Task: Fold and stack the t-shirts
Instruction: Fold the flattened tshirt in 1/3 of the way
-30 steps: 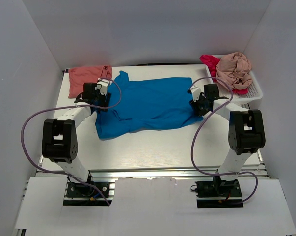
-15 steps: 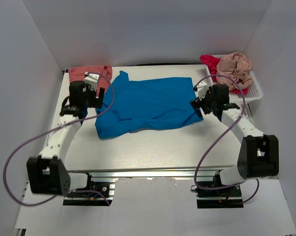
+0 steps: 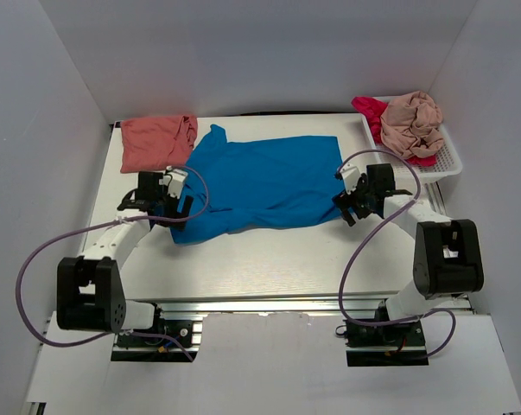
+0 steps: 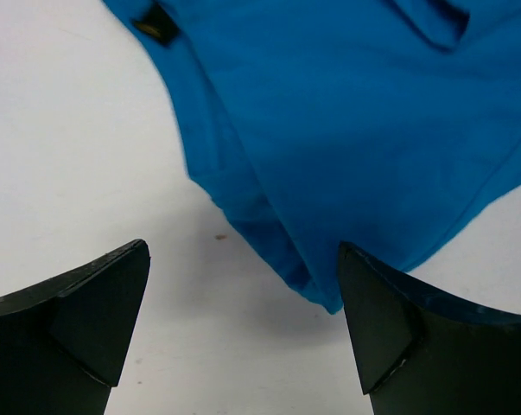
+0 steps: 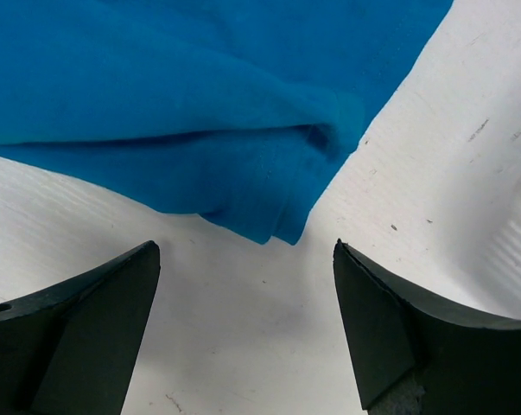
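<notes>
Now the blue t-shirt (image 3: 260, 177) lies spread over the far half of the desk (image 3: 269, 255), with bare surface along its near edge. The left tool (image 4: 241, 251) and right tool (image 5: 244, 249) gape open and empty at the shirt's near corners. Both have come closer to the bases than a moment ago.

The blue shirt (image 3: 269, 181) is soft, matt cloth. The bench (image 3: 269, 259) is smooth, matt white and faintly scuffed. The basket (image 3: 448, 161) is white slotted plastic.
</notes>
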Controlling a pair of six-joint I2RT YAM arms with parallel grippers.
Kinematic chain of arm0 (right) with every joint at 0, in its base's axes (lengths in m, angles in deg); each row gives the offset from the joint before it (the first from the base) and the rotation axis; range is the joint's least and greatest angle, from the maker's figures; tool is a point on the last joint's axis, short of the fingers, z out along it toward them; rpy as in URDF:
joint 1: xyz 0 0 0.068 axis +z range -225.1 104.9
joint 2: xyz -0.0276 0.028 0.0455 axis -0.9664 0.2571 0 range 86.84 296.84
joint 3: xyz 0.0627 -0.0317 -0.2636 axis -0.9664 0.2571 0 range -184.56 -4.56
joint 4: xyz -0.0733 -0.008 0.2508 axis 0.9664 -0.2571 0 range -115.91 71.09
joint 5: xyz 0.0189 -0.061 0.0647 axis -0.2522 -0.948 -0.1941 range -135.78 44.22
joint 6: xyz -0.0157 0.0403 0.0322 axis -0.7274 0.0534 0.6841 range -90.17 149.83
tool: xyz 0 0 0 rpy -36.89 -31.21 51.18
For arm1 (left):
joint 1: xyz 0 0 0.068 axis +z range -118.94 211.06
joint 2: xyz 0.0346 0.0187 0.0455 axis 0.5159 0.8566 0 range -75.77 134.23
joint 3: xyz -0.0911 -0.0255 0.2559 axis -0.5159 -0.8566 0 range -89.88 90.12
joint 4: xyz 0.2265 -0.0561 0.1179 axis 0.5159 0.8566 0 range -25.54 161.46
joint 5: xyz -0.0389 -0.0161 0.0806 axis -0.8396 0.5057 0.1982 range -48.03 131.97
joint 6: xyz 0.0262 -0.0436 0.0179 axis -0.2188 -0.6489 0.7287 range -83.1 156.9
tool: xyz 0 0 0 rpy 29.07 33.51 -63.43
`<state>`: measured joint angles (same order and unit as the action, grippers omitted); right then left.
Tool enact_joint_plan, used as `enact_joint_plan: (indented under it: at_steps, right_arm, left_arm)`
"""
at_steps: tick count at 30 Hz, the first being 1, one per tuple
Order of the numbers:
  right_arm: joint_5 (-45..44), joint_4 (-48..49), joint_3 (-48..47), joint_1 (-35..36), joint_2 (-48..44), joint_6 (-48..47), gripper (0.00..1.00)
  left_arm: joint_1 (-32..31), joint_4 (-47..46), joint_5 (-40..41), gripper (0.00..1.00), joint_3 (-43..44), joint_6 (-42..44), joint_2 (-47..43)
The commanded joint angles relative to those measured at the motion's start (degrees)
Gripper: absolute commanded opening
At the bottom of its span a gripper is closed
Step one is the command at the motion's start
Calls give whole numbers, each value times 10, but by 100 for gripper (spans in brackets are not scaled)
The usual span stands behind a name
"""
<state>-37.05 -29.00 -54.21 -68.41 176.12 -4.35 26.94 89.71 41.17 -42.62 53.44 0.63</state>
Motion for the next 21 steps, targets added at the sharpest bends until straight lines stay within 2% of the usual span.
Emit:
enact_joint_plan:
  at_steps: [1,8,16,20,21]
  right_arm:
    - [-1,23,-15,-4,19,-11,85]
    - [-9,30,-36,-5,63,-11,83]
    - [-11,28,-49,-5,89,-4,75]
    - [-6,29,-45,-5,87,-6,64]
    - [-3,27,-45,-5,87,-8,52]
  left_arm:
    - [3,2,-60,98,-10,9,4]
    - [3,22,-94,98,-5,10,35]
    - [3,48,-111,98,-6,10,12]
    - [3,50,-111,98,-7,12,11]
    - [3,48,-112,98,-6,11,12]
